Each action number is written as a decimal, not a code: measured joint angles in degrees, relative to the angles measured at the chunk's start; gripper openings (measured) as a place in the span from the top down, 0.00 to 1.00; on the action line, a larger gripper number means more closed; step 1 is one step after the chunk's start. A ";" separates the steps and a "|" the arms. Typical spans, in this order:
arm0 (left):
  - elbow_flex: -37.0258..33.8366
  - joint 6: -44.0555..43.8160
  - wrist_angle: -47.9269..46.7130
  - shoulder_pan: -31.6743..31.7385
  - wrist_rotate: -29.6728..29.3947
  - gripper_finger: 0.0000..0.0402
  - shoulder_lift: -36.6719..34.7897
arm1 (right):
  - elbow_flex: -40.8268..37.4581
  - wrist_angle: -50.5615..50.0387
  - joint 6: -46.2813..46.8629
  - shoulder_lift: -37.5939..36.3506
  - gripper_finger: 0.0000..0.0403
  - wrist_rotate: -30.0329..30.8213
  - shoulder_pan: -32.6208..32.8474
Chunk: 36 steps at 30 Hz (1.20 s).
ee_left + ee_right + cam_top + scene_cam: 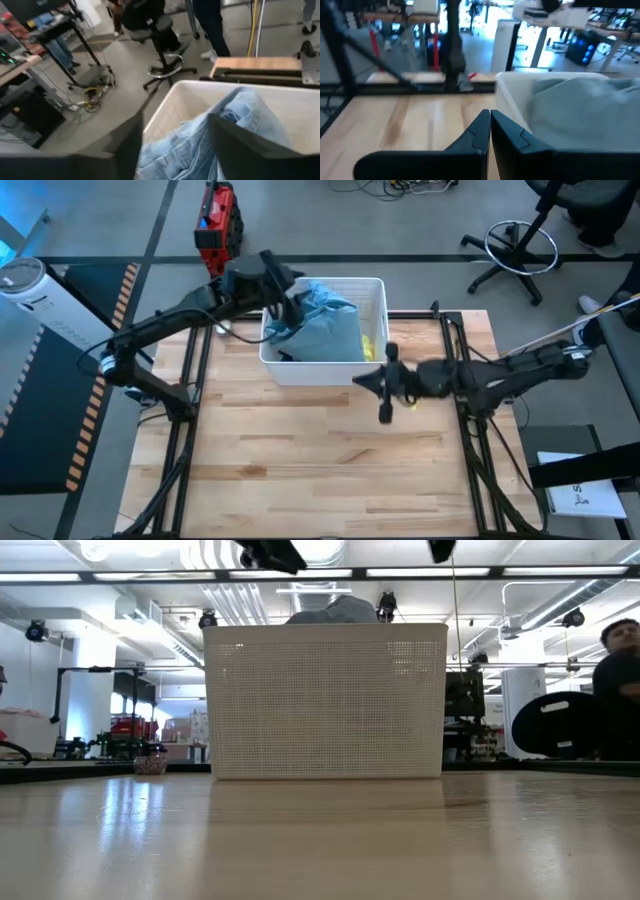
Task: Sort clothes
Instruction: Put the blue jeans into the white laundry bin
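Observation:
A white slatted basket (375, 290) stands at the table's far middle and also shows in the low view (325, 700). In it lie light blue jeans (318, 293), a grey-blue piece (332, 338) and a bit of bright yellow (370, 346). My left gripper (292, 308) is open above the basket's far left part. In the left wrist view its fingers (135, 145) stand on either side of the jeans (190, 145) without touching them. My right gripper (360, 380) is shut and empty above the table, by the basket's near right corner (505, 82).
Bare wood (320, 470) fills the table's near half. A small object (150, 762) lies on the table left of the basket. On the floor beyond the table are a red box (215, 225) and an office chair (520, 250). A person (620, 670) is at the right.

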 joint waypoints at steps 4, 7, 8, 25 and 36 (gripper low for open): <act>-0.30 0.03 0.03 0.00 -0.21 0.72 -3.17 | 0.01 5.26 -1.94 0.31 1.00 -6.14 -8.52; -2.36 0.31 0.38 0.02 -0.21 0.91 -5.69 | 0.06 7.72 -2.86 1.46 1.00 -9.31 -14.83; -3.49 0.29 0.49 0.02 -0.21 0.95 -6.59 | 0.04 7.93 -2.87 1.83 1.00 -10.74 -16.81; -40.26 -4.52 21.64 0.49 3.88 1.00 -28.61 | 29.30 -1.50 -12.39 32.26 1.00 -24.18 -29.72; -50.75 -7.38 21.48 0.44 3.90 1.00 -41.08 | 24.65 -1.75 -7.25 44.53 1.00 -32.46 -38.32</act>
